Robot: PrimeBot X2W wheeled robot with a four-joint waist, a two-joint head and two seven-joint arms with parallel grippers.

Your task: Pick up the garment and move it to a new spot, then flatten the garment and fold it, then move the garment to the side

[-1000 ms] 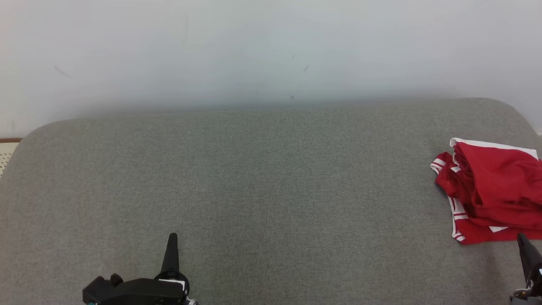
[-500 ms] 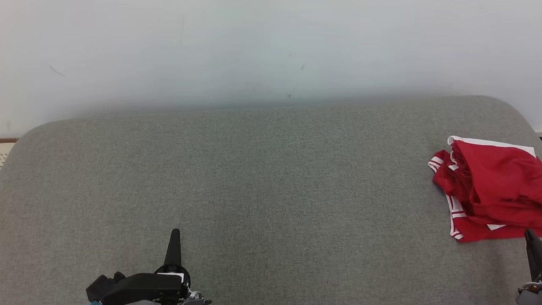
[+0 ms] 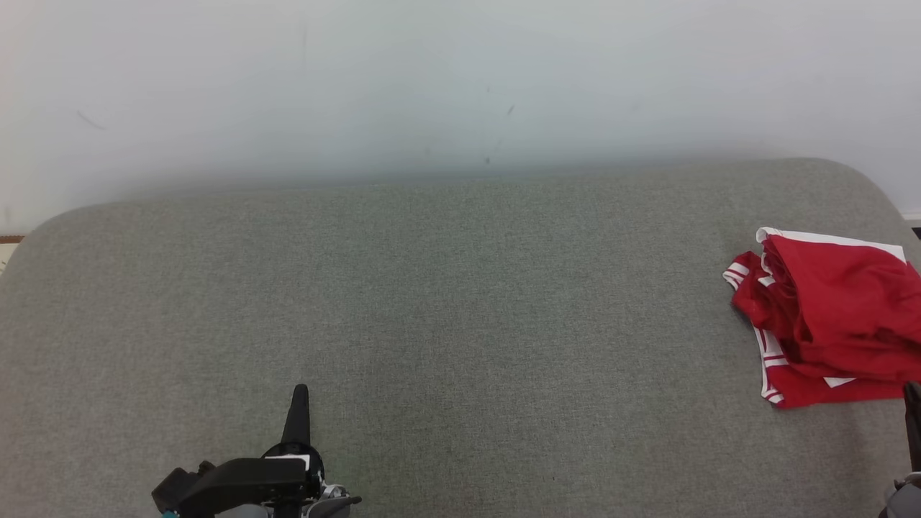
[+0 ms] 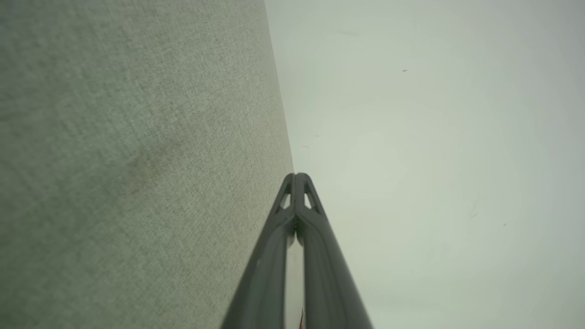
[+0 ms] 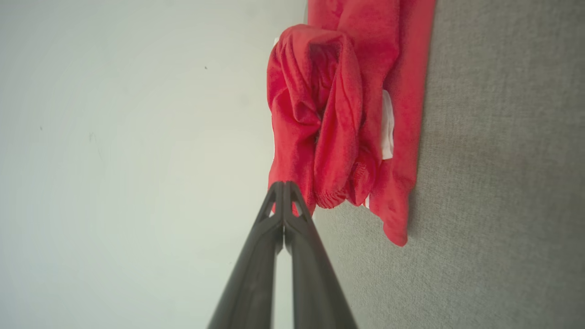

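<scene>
A crumpled red garment [image 3: 827, 316] with white trim lies bunched at the far right of the grey fabric surface [image 3: 446, 309]. In the right wrist view the garment [image 5: 333, 119] is a rumpled heap just beyond my right gripper [image 5: 284, 183], whose fingers are pressed together with nothing between them. In the head view the right gripper [image 3: 912, 392] stands at the lower right edge, just below the garment. My left gripper [image 3: 299, 392] stands at the lower left, far from the cloth. Its fingers [image 4: 297, 176] are shut and hold nothing.
A pale wall [image 3: 460, 86] rises right behind the grey surface. The surface has rounded back corners, and a strip of light floor [image 3: 7, 252] shows past its left edge. A wide stretch of grey fabric lies between the two grippers.
The camera has turned slightly, so the whole picture has slid left and up. The right gripper sits higher and further right in the picture. The garment has not moved on the surface.
</scene>
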